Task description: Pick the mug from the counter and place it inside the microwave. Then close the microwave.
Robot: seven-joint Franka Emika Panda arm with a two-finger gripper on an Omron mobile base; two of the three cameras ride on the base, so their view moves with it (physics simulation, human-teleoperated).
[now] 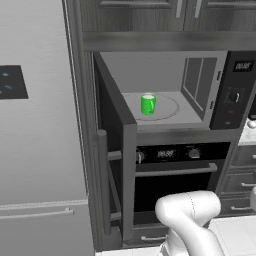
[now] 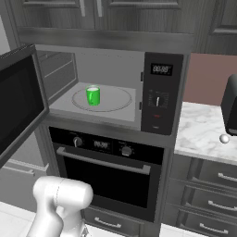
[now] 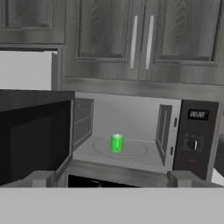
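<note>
One mug [image 1: 148,104], bright green and upright, stands on the round turntable [image 2: 121,102] inside the microwave [image 2: 159,95]. In the left base view it sits left of the plate's middle, and the right base view places it the same way, toward the hinge side of the cavity. Nothing touches it.

The microwave door [image 2: 18,102] hangs wide open to the left, its dark glass facing outward in the right base view and seen edge-on, with its bar handle [image 1: 103,182], in the left base view. To the right of the cavity runs the black panel with a digital display [image 2: 161,69] and a dial below it.

The pincer [image 3: 112,178] is released, its two tips spread far apart at the bottom of the hand view, grasping nothing, well back from the cavity and facing it with the mug straight ahead.

Beneath the microwave is an oven [image 2: 111,178] with a horizontal handle. To the right lies the marble surface [image 2: 201,129] over dark drawers, carrying a small white ball [image 2: 224,138] and a black boxy appliance [image 2: 230,104] at the picture's edge. Dark wood cabinets [image 3: 144,39] hang above.
</note>
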